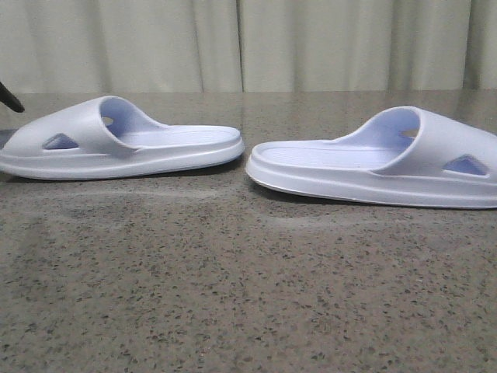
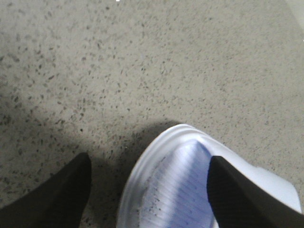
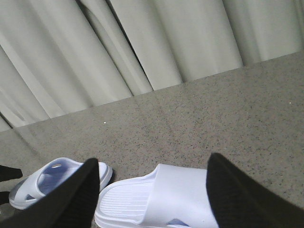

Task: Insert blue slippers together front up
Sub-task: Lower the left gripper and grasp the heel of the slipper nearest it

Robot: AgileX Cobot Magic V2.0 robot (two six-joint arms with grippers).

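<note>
Two pale blue slippers lie flat, soles down, on the speckled table, heels facing each other. The left slipper (image 1: 116, 140) has its strap at the far left; the right slipper (image 1: 388, 159) has its strap at the right. A tip of my left gripper (image 1: 9, 99) shows at the left edge. In the left wrist view the left gripper (image 2: 147, 190) is open, with a rounded end of the left slipper (image 2: 175, 185) between its fingers. My right gripper (image 3: 152, 194) is open and empty, above the right slipper (image 3: 180, 194). The left slipper (image 3: 35, 183) lies beyond.
A speckled grey stone table (image 1: 233, 295) carries both slippers. A pale pleated curtain (image 1: 248, 43) hangs behind its far edge. The right gripper does not show in the front view.
</note>
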